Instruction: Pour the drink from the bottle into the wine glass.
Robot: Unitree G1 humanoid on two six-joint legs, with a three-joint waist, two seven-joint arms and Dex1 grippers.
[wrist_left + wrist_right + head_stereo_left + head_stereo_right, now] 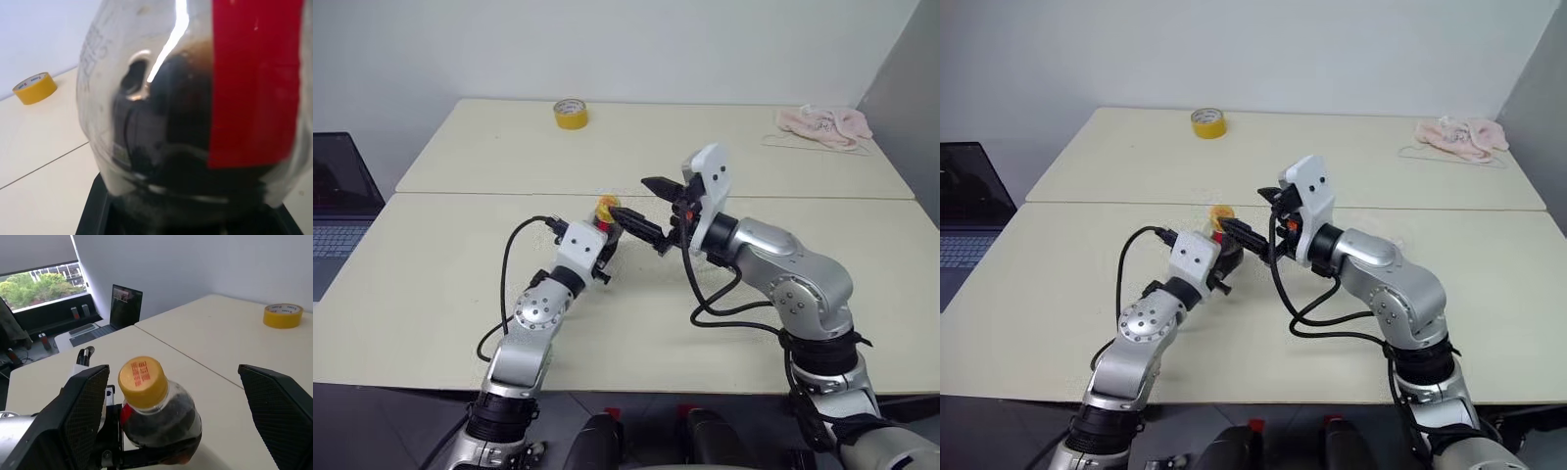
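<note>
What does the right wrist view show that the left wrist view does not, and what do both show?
Right wrist view alone: the bottle's yellow cap, the wide-open fingers of the right gripper on either side of it, and a laptop by a window. Left wrist view alone: the red label from very close. Both: the bottle with its dark drink, the yellow tape roll and the table.

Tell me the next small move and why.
Probably close the right gripper on the cap to unscrew it. The left gripper holds the bottle upright above the table, the yellow cap is still on, and the right fingers stand open on either side of it.
</note>
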